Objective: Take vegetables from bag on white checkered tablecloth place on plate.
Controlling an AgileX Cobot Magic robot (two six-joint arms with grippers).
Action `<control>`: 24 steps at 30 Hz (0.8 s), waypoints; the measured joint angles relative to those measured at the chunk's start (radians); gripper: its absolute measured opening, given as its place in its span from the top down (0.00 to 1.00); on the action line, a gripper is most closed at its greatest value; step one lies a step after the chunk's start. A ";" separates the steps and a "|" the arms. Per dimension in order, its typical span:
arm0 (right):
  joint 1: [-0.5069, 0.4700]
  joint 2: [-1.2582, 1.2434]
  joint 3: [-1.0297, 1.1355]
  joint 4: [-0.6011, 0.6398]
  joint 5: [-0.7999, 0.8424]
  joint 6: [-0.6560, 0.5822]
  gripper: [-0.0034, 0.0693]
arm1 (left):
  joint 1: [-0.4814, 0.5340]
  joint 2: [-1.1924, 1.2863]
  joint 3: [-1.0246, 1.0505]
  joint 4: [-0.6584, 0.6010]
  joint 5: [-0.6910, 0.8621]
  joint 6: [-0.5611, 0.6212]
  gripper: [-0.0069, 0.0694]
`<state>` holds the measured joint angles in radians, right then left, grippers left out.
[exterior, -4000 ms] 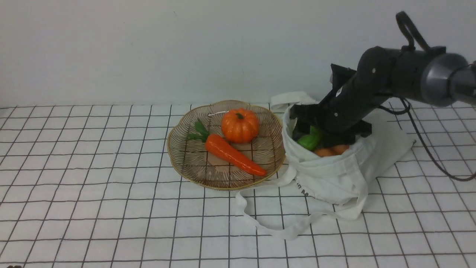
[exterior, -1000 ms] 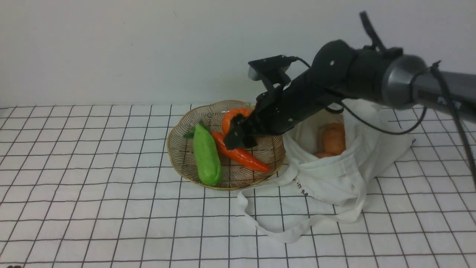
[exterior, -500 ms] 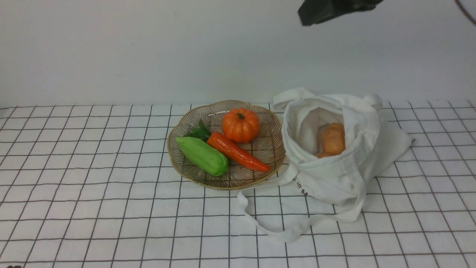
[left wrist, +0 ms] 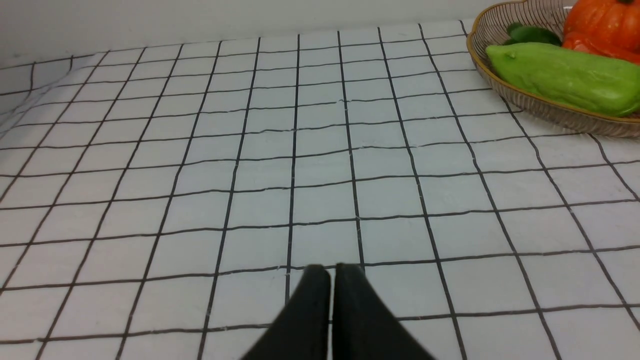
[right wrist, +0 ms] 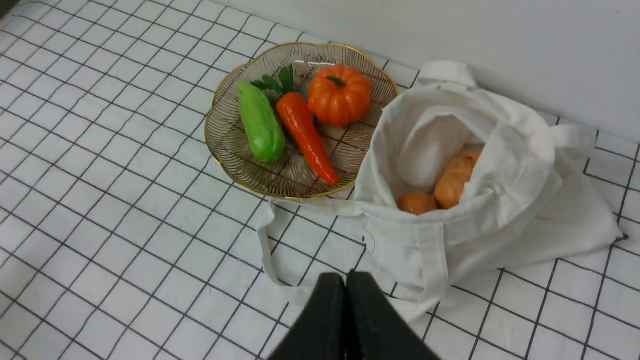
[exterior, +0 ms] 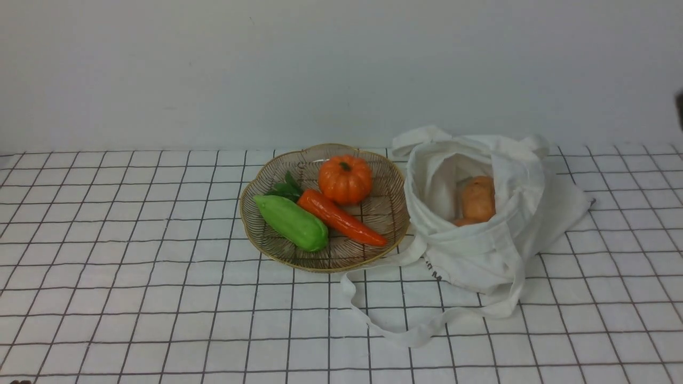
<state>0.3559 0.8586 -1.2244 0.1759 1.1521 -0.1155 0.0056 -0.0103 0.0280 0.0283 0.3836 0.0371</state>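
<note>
The green gourd (exterior: 291, 222) lies in the brownish gold-rimmed plate (exterior: 384, 218) beside an orange carrot (exterior: 341, 218) and a small pumpkin (exterior: 345, 179). The white bag (exterior: 480, 256) stands open right of the plate, with tan-orange potato lumps (exterior: 477, 200) inside. From the right wrist view the gourd (right wrist: 260, 122), plate (right wrist: 225, 145), bag (right wrist: 500, 165) and potatoes (right wrist: 452, 180) show below; my right gripper (right wrist: 346, 276) is shut and empty, high above the tablecloth (exterior: 133, 266). My left gripper (left wrist: 332, 268) is shut and empty, low over the cloth, left of the plate (left wrist: 555, 112).
The bag's long straps (exterior: 373, 314) trail over the cloth in front of plate and bag. A plain wall (exterior: 213, 69) rises behind the table. A sliver of the right arm (exterior: 680, 109) shows at the front view's right edge.
My right gripper lifted the green gourd out of the bag, set it on the plate and let go. The arm then rose and withdrew to the right, out of the front view.
</note>
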 joint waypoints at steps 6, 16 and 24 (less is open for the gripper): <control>0.000 -0.350 0.491 -0.004 -0.451 -0.005 0.97 | 0.000 0.000 0.000 0.000 0.000 0.000 0.92; 0.000 -0.668 0.921 -0.004 -0.976 -0.012 0.97 | 0.000 0.000 0.000 0.000 0.000 0.000 0.92; 0.000 -0.680 1.046 -0.004 -0.983 -0.013 0.97 | 0.000 0.000 0.000 0.000 0.000 0.000 0.92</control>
<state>0.3559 0.1781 -0.1786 0.1723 0.1689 -0.1282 0.0056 -0.0103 0.0280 0.0283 0.3836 0.0371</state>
